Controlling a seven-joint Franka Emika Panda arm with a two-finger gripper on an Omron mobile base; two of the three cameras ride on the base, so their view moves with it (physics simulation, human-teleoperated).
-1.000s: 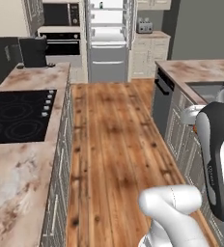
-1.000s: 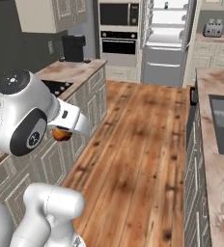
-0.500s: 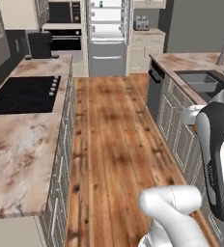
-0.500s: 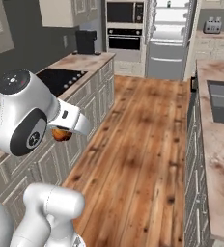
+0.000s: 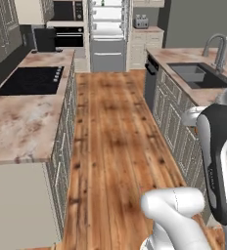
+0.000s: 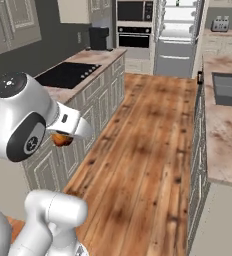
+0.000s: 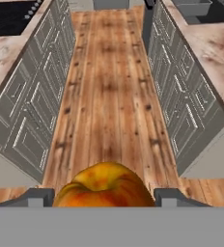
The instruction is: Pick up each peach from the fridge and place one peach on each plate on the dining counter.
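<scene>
Peach (image 7: 103, 186) carried between the fingers (image 7: 33, 197), above the wood floor (image 5: 113, 141) of the kitchen aisle.

Hand view: the orange-red, yellow-blushed fruit sits low in frame, a dark finger tip on either side, both clamped against it. Right base view: the peach shows just under the white wrist, level with the cabinet fronts (image 6: 90, 120) of the cooktop side. Black cooktop (image 5: 30, 80) set in the left marble countertop. Countertop (image 5: 193, 73) to the right, with dark sink (image 5: 193, 73) and steel tap (image 5: 217, 46). Fridge (image 5: 107, 31) at the far end of the aisle, doors open, white shelves showing; black wall oven (image 5: 68, 24) beside it on the left. Toaster (image 5: 141, 21) on the far cream unit.
</scene>
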